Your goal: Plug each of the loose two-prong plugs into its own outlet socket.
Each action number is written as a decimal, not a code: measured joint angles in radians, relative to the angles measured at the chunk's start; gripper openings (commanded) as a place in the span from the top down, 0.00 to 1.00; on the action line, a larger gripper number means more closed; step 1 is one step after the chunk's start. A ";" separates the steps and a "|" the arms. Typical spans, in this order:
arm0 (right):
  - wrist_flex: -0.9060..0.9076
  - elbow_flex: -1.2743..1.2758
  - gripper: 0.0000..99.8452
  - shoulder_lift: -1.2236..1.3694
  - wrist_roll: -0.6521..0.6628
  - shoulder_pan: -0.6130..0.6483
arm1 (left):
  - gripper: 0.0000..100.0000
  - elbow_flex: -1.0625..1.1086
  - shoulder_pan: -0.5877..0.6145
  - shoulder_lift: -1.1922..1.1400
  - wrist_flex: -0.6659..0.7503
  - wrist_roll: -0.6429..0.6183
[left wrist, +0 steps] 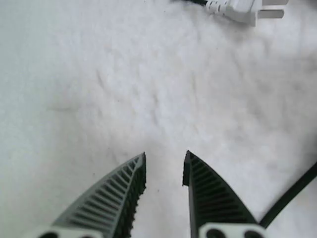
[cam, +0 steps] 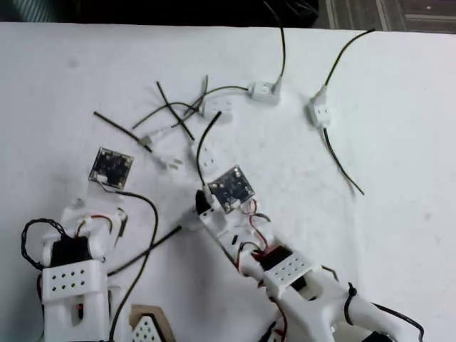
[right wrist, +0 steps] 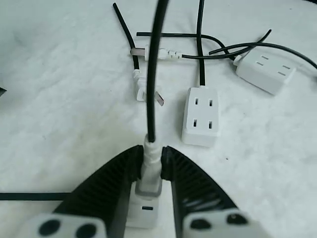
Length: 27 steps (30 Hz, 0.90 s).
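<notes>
My right claw is clamping a white plug, with its black cord arcing up and away from me. An outlet block is lying just ahead of that claw, not touching the plug. Two loose plugs are lying beyond it, and a second outlet is sitting farther out. My left claw is hanging narrowly open over bare tabletop, gripping nothing. A stray plug is lying well ahead of it.

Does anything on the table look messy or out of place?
Yes. The thin black cords cross one another in a tangle near the white four-socket outlet block. Loose white two-prong plugs lie on their sides among them instead of being set out apart.
</notes>
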State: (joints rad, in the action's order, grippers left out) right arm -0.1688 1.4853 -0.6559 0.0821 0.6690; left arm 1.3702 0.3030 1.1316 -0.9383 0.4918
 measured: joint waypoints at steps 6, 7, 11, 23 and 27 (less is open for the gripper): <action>0.000 0.000 0.98 0.003 0.000 0.000 | 0.86 0.000 0.000 0.000 0.000 0.000; 0.000 0.000 0.98 0.003 0.003 0.000 | 0.86 0.000 0.000 0.000 0.000 0.000; 0.000 0.002 0.98 0.003 0.008 -0.002 | 0.86 0.000 0.000 0.000 0.000 0.000; 0.015 -0.003 0.98 0.072 0.008 -0.006 | 0.86 0.000 0.000 0.000 0.000 0.000; 0.015 -0.009 0.98 0.092 0.008 -0.008 | 0.86 0.000 0.000 0.000 0.000 0.000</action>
State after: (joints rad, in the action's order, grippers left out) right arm -0.1534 1.4760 -0.5639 0.0898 0.6613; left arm 1.3702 0.3030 1.1316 -0.9383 0.4918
